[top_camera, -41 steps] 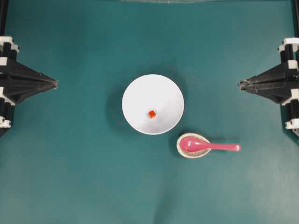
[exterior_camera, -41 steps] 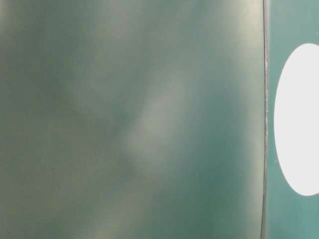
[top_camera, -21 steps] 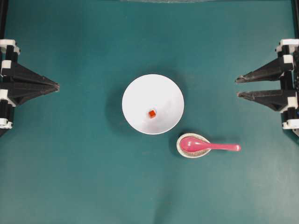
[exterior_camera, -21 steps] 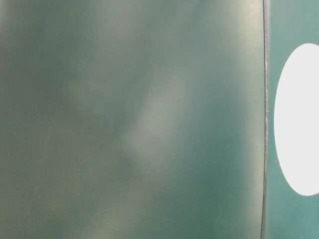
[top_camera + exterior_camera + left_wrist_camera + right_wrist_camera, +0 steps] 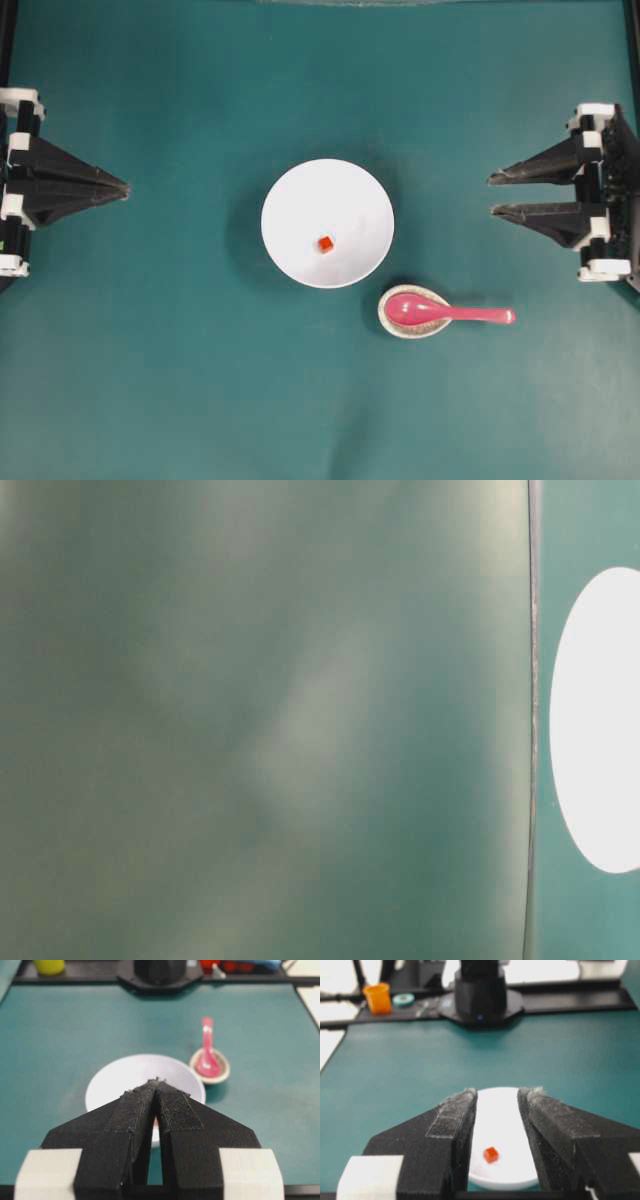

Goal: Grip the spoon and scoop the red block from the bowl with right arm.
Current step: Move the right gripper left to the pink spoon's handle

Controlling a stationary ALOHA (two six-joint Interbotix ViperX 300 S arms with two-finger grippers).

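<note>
Overhead: no readable writing; right gripper (image 5: 491, 194) spread, left gripper (image 5: 126, 186) pressed together, both well apart from bowl (image 5: 290, 190).

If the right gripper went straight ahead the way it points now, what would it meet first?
Most likely the bowl. The open right gripper points level across the mat toward it, with nothing between. The spoon lies off to the side of that line. Height is unclear, so it might pass over the rim.

Looks like a robotics lab: teal-covered bench (image 5: 180, 380) w/ two black arm bases (image 5: 480, 995) bolted at opposite ends, plus clutter along the edge, e.g. orange cup (image 5: 377, 997) & tape roll (image 5: 403, 999).
</note>
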